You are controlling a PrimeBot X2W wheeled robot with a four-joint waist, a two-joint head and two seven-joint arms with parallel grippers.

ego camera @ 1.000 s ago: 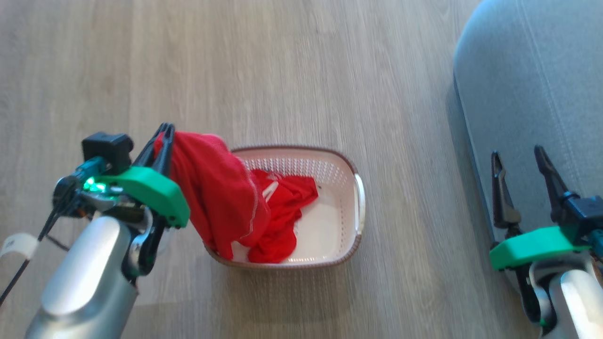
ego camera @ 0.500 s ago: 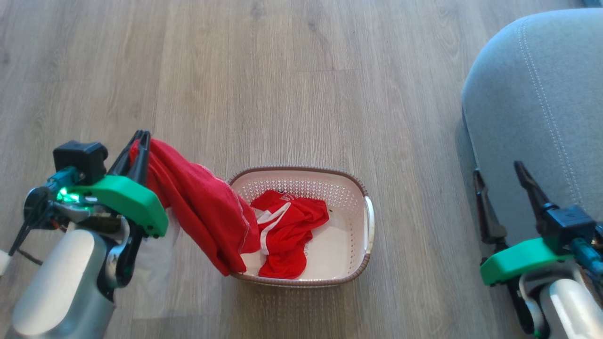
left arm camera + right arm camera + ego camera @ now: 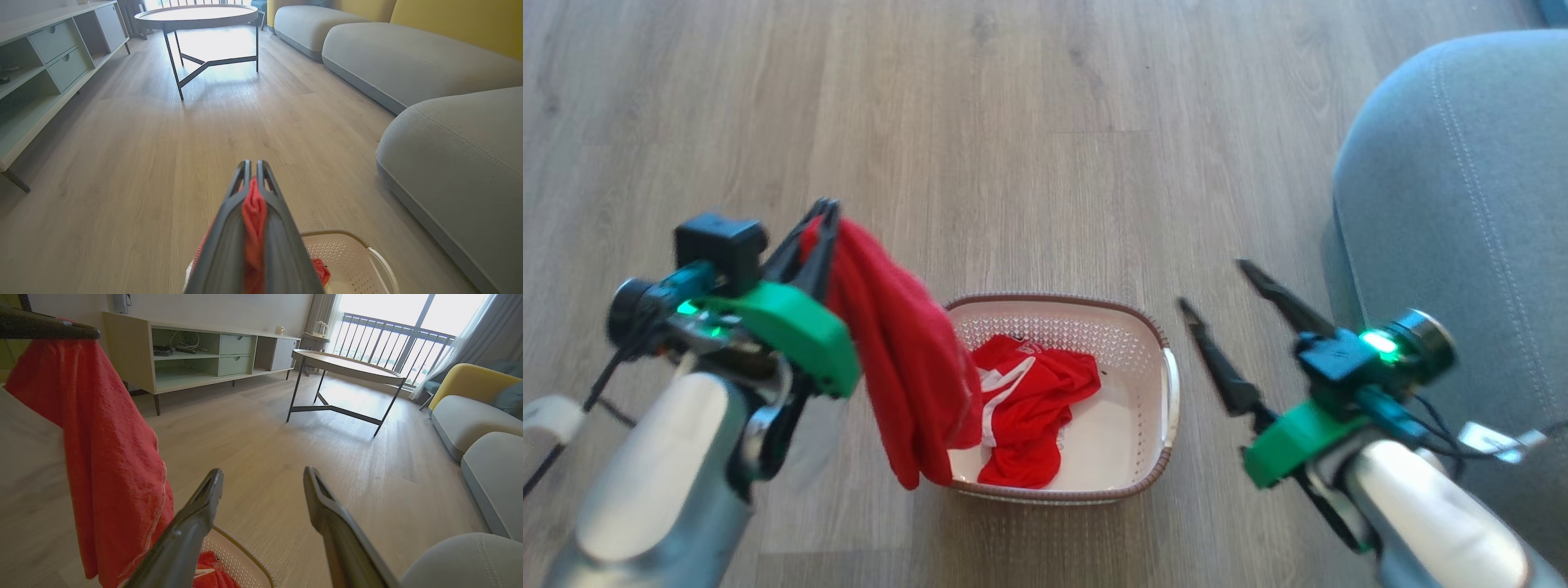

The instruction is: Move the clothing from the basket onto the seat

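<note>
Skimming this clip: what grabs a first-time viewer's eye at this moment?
First is the bright red garment dangling from the shut left gripper at the left of the head view, hanging in front of the basket's left side. Next comes the cream basket on the wood floor at centre, with a red-and-white garment crumpled inside. The right gripper hangs open between the basket and the grey seat.
</note>
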